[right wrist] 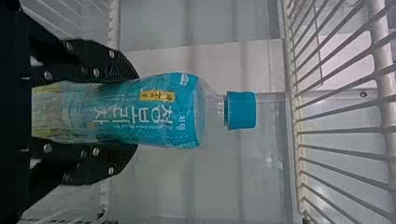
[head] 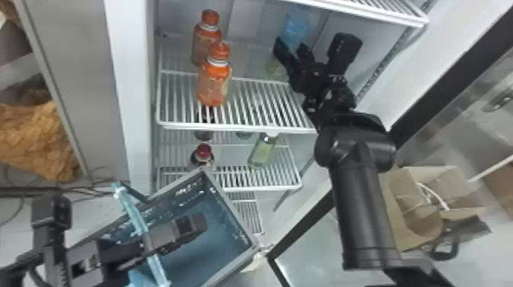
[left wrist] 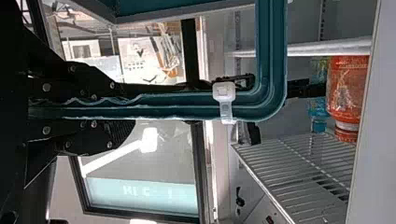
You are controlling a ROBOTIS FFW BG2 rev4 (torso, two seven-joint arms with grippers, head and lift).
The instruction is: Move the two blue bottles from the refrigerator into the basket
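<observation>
R end effector (head: 293,44) is up over the back R part of the middle shelf (head: 236,126), fingers closed in on both sides of a blue bottle (right wrist: 154,109), so it's grasping that one. Bottle's approx. upright, blue cap (right wrist: 240,110) pointing twd the top shelf (head: 404,18), which sits above the middle shelf. Can't tell if its base touches the middle shelf, as the base is hidden.

L end effector (head: 143,244) is low, in front & to the L of the middle shelf. It's clenched on the handle of the basket (head: 233,217), w/ the handle running btwn its fingers in the L wrist view. Basket's tilted, below & in front of the middle shelf, open side up, w/ a white tie (left wrist: 224,98) round its handle.

Nearer orange bottle (head: 213,89) stands upright on the L part of the middle shelf, close to its front edge; farther orange bottle (head: 204,40) is upright too, just behind it on the same shelf. Below the middle shelf comes the lower shelf (head: 267,187), w/ a red-capped dark bottle (head: 202,156) on its L part & a green bottle (head: 261,152) farther R.

Out past the R end of the middle shelf & lower down: an open cardboard box (head: 404,229). Brown fluffy material (head: 36,141) lies well apart, L of the middle shelf.
</observation>
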